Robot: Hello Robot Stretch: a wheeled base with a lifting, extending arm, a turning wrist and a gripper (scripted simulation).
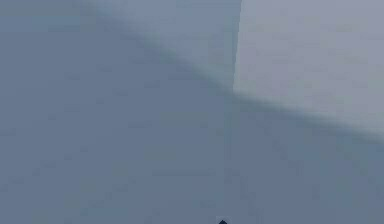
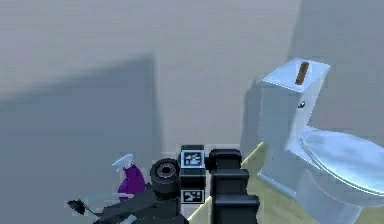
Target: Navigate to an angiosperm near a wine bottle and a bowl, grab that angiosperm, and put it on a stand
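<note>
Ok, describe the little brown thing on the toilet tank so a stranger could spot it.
Find the white ceramic toilet by the grey wall at the arm side view's right. On its tank's lid stands a small brown upright stick-like object. Its brown colour and high perch set it apart from the purple spray bottle low at the left.

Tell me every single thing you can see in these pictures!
wall: grey, behind everything in both views.
toilet: one, white, at the arm side view's right, against the wall.
brown thing: one, small, on top of the toilet's tank.
spray bottle: one, purple, low in the arm side view, left of the middle.
arm: one, dark, at the arm side view's bottom edge.
white squares: two, with black marks, at the arm's far end.
end effector: one, dark, left of the squares; cannot tell whether it holds anything.
</note>
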